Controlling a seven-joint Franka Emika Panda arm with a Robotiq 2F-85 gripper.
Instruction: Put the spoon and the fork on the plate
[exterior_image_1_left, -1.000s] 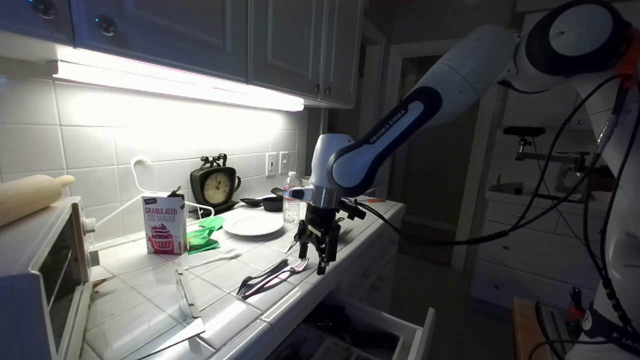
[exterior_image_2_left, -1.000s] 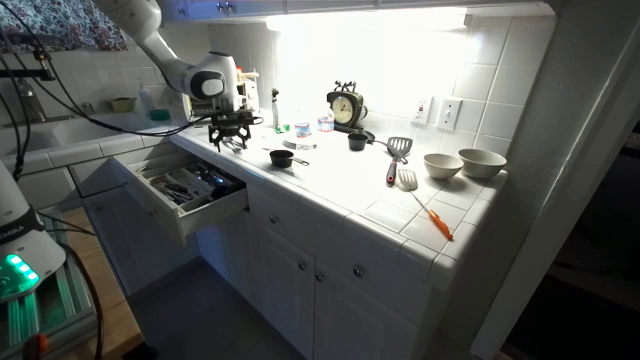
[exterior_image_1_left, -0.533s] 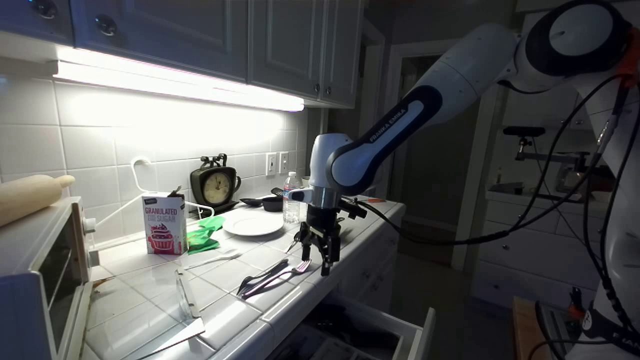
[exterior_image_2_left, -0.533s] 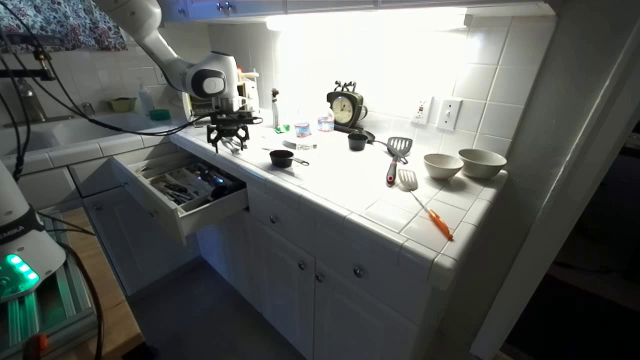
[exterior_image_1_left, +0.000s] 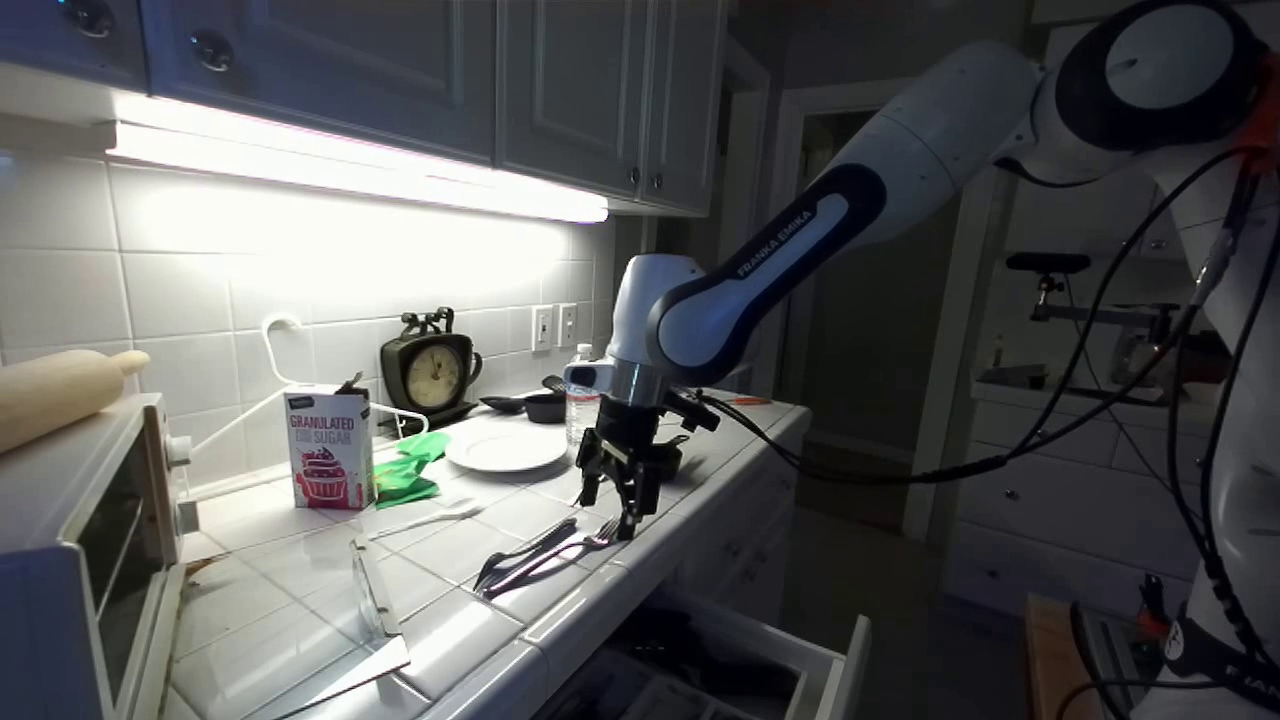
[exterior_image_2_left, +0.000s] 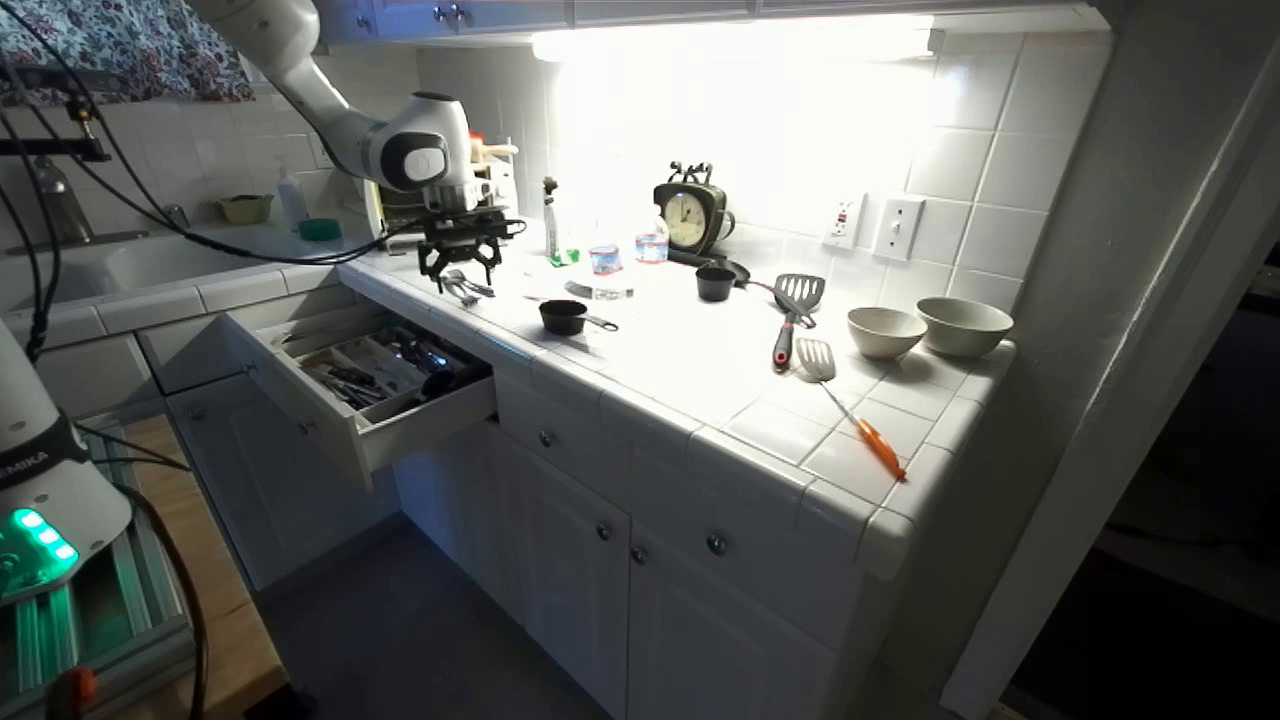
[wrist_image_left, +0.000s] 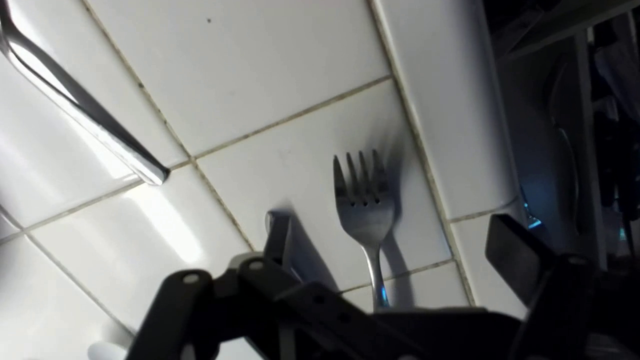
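The metal fork (wrist_image_left: 366, 215) lies on the tiled counter, tines away from me in the wrist view. In an exterior view it rests by the counter's front edge, beside a slim dark metal utensil (exterior_image_1_left: 550, 536) that may be the spoon; I cannot make out its head. Only that utensil's tip shows past a finger in the wrist view. My gripper (wrist_image_left: 396, 245) stands open, fingers wide apart on either side of the fork and above the counter, holding nothing. The white plate (exterior_image_1_left: 506, 450), bare, sits farther back near the wall.
Another metal utensil (wrist_image_left: 85, 112) lies towards the wall. A pale utensil (exterior_image_1_left: 440, 514), green packet (exterior_image_1_left: 405, 470), sugar box (exterior_image_1_left: 330, 450), clock (exterior_image_1_left: 432, 372) and bottle (exterior_image_1_left: 582, 410) stand or lie around. A small black pan (exterior_image_2_left: 563, 317) is nearby. Below the counter edge an open drawer (exterior_image_2_left: 430, 420) juts out.
In an exterior view my gripper has shifted left and slightly upward, closer over the fork's tines, and its tilt has changed a little. The cutlery and plate have stayed put.
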